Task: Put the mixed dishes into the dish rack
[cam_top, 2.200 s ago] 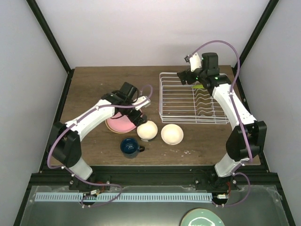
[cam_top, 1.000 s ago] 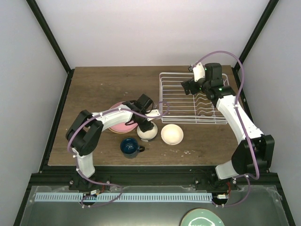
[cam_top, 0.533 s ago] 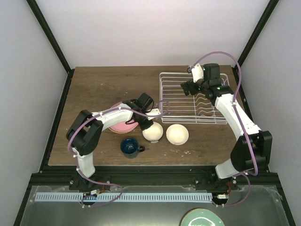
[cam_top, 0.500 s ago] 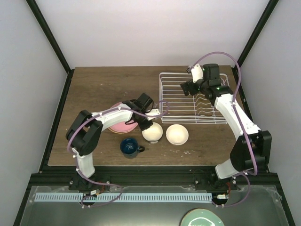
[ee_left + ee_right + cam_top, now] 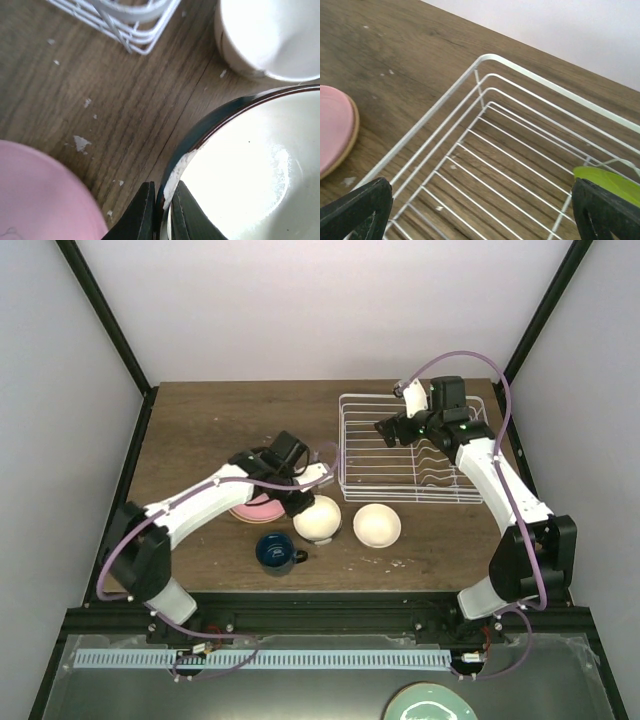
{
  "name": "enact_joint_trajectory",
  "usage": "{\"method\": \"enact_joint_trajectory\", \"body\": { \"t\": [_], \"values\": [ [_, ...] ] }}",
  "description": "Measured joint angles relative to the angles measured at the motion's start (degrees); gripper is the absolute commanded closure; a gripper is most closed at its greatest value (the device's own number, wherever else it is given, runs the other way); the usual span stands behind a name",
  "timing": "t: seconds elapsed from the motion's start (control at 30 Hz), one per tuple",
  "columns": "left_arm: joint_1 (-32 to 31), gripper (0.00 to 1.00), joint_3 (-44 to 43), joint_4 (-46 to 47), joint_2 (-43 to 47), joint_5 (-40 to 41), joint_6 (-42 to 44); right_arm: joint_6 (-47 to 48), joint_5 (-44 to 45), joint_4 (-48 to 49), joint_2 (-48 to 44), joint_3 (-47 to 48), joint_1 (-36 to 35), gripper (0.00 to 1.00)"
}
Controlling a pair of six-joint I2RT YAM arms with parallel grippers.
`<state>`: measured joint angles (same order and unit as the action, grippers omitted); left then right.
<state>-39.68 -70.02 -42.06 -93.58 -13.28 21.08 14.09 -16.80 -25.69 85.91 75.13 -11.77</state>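
Left claw (image 5: 162, 212) pinches the rim of a cream bowl (image 5: 240, 170), one finger inside, one outside. Dish rack (image 5: 400, 496) lies just beyond it, rightward. Right claw (image 5: 480, 207) is spread above the rack. Advise lifting level, clearing the neighbouring bowl (image 5: 377, 525) and the rack wall

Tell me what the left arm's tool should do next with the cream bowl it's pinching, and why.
Probably lift the small cream bowl straight up before carrying it. The left tool is shut on its rim, the second cream bowl sits close beside it, and the white wire dish rack lies just beyond, so a sideways drag could knock either.
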Motion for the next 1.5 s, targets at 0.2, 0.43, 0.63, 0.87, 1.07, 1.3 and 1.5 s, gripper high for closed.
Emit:
{"method": "enact_joint_trajectory", "body": {
  "t": [0.2, 0.43, 0.63, 0.87, 1.07, 1.3, 1.5],
  "values": [
    [4.0, 1.0, 0.3, -0.1, 8.3, -1.2, -2.8, -5.1, -9.7, -0.4, 0.1, 0.0, 0.0, 0.0],
    [11.5, 1.0, 0.2, 4.6, 10.8, 4.0, -4.9, -14.6, -23.8, -3.9, 5.1, 3.6, 0.0, 0.0],
    [14.4, 1.0, -3.4, 8.1, 6.9, 6.4, -5.9, -24.9, -39.5, -2.1, 8.1, 3.5, 0.0, 0.0],
    [14.4, 1.0, -6.7, 10.9, 3.1, 5.8, -6.1, -30.8, -48.2, 1.8, 9.1, 1.2, -1.9, 0.0],
    [14.4, 1.0, -8.3, 11.2, 2.3, 4.3, -6.2, -31.8, -49.2, 2.2, 14.3, 2.4, -5.1, 0.0],
    [14.4, 1.0, -8.8, 12.0, 2.3, 1.9, -7.1, -32.6, -49.2, 3.5, 19.3, 5.8, -7.7, 0.0],
    [14.4, 1.0, -8.8, 12.0, 2.3, 0.9, -7.4, -34.5, -49.7, 7.8, 20.5, 6.9, -8.5, 0.0]
  ]
}}
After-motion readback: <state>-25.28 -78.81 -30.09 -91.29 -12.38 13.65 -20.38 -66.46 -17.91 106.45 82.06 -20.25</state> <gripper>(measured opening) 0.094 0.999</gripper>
